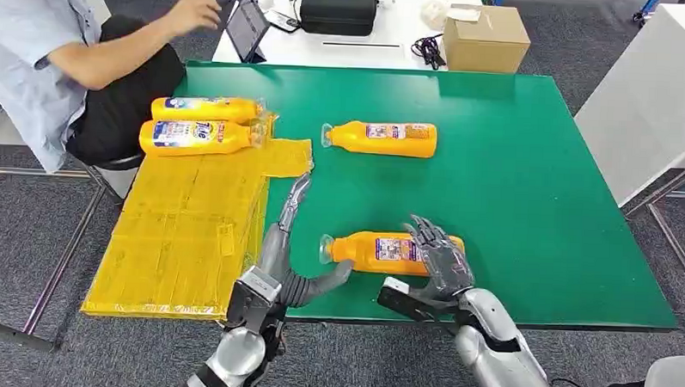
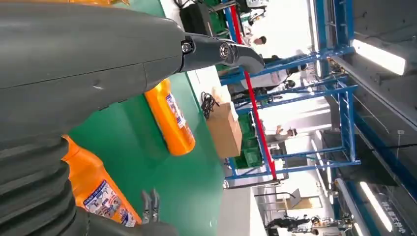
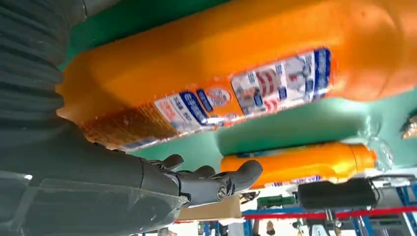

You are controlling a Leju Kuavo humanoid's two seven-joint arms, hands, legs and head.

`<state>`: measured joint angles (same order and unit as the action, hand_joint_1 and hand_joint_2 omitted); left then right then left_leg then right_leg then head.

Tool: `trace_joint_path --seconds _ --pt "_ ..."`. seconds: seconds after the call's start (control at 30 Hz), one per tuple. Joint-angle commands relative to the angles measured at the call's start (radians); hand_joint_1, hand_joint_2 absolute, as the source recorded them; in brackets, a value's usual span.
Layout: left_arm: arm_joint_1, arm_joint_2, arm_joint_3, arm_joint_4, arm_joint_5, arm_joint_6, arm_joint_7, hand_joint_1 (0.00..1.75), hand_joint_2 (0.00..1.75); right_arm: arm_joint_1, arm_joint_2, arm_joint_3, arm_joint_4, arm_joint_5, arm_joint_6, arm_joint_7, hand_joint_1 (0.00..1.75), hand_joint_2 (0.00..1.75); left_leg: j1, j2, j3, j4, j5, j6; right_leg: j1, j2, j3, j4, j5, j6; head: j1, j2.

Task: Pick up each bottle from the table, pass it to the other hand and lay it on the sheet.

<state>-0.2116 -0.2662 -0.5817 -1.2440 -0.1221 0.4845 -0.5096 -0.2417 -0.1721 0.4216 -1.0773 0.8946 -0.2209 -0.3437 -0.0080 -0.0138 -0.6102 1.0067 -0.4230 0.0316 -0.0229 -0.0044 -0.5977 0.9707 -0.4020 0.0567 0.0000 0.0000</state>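
Orange bottle (image 1: 389, 251) with blue-and-white label lying on its side near front edge of green table (image 1: 529, 183), clear cap pointing toward yellow sheet (image 1: 191, 231). Right hand (image 1: 440, 259) resting over bottle's base end, fingers spread across it, grasp not yet closing. Left hand (image 1: 289, 260) open, fingers apart, thumb reaching toward cap. Second orange bottle (image 1: 380, 138) lying farther back on table. Two more bottles (image 1: 205, 125) lying side by side on sheet's far end.

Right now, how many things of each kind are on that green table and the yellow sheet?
Orange bottles on the yellow sheet: 2
Orange bottles on the green table: 2
Yellow sheets: 1
Total: 5
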Motion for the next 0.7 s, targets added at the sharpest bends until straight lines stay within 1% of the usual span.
trace_joint_path --seconds 0.03,0.1,0.13,0.17,0.33,0.4,0.43,0.57,0.63,0.67,0.7 --pt "-0.050 0.010 -0.027 0.065 -0.005 -0.006 0.015 0.00 1.75 -0.080 -0.007 0.090 0.124 0.007 0.019 0.012 0.00 1.75 0.002 0.003 0.005 0.000 -0.002 -0.002 0.002 0.002 0.004 0.000 -0.001 -0.003 0.000 0.000" --pt "-0.052 0.010 -0.026 0.066 -0.007 -0.005 0.017 0.00 1.75 -0.081 -0.008 0.094 0.120 0.007 0.021 0.015 0.00 1.75 0.000 0.001 0.002 0.000 -0.001 -0.001 0.000 0.001 0.002 -0.001 0.000 -0.001 0.000 0.000" --pt "-0.055 0.008 -0.025 0.069 -0.008 -0.008 0.018 0.00 1.75 -0.083 -0.011 0.101 0.115 0.010 0.021 0.019 0.00 1.75 0.001 0.002 0.004 0.000 -0.002 -0.002 0.001 0.001 0.004 -0.001 -0.001 -0.002 0.000 0.000" --pt "-0.056 0.007 -0.025 0.070 -0.008 -0.009 0.019 0.00 1.75 -0.084 -0.012 0.104 0.113 0.010 0.022 0.021 0.00 1.75 0.000 0.001 0.003 0.000 -0.001 -0.001 0.001 0.001 0.002 -0.001 0.000 -0.002 0.000 0.000" --pt "-0.056 0.008 -0.029 0.070 -0.017 -0.012 0.022 0.00 1.75 -0.076 -0.018 0.113 0.087 0.014 0.023 0.030 0.00 1.75 0.001 0.002 0.004 0.000 -0.002 -0.002 0.001 0.001 0.004 -0.001 -0.001 -0.002 0.000 0.000" --pt "-0.053 0.010 -0.029 0.064 -0.029 -0.010 0.028 0.00 1.75 -0.070 -0.022 0.120 0.068 0.018 0.030 0.050 0.00 1.75 0.002 0.002 0.005 0.001 -0.003 -0.002 0.002 0.001 0.005 0.000 -0.002 -0.003 0.000 0.000" --pt "-0.052 0.010 -0.027 0.060 -0.035 -0.013 0.030 0.00 1.75 -0.070 -0.025 0.125 0.063 0.019 0.040 0.062 0.00 1.75 0.001 0.001 0.003 0.000 -0.001 -0.002 0.001 0.001 0.003 0.000 -0.001 -0.002 0.000 0.000" --pt "-0.046 0.010 -0.020 0.049 -0.059 -0.022 0.043 0.00 1.75 -0.080 -0.043 0.143 0.065 0.035 0.067 0.111 0.00 1.75 0.003 0.004 0.008 0.002 -0.005 -0.003 0.003 0.003 0.008 0.000 -0.003 -0.005 0.000 0.000" --pt "-0.046 0.010 -0.019 0.048 -0.059 -0.022 0.043 0.00 1.75 -0.081 -0.046 0.142 0.066 0.034 0.068 0.109 0.00 1.75 0.003 0.003 0.007 0.002 -0.004 -0.003 0.003 0.002 0.008 0.000 -0.003 -0.004 0.000 0.000" --pt "-0.046 0.010 -0.019 0.048 -0.059 -0.022 0.043 0.00 1.75 -0.081 -0.046 0.142 0.066 0.034 0.068 0.109 0.00 1.75 0.000 0.001 0.002 0.000 -0.001 -0.001 0.001 0.000 0.002 0.000 0.000 -0.002 0.000 0.000" --pt "-0.046 0.010 -0.019 0.048 -0.059 -0.022 0.043 0.00 1.75 -0.081 -0.046 0.142 0.066 0.034 0.068 0.109 0.00 1.75 0.001 0.002 0.004 0.001 -0.002 -0.002 0.002 0.001 0.005 0.000 -0.001 -0.003 0.000 0.000"
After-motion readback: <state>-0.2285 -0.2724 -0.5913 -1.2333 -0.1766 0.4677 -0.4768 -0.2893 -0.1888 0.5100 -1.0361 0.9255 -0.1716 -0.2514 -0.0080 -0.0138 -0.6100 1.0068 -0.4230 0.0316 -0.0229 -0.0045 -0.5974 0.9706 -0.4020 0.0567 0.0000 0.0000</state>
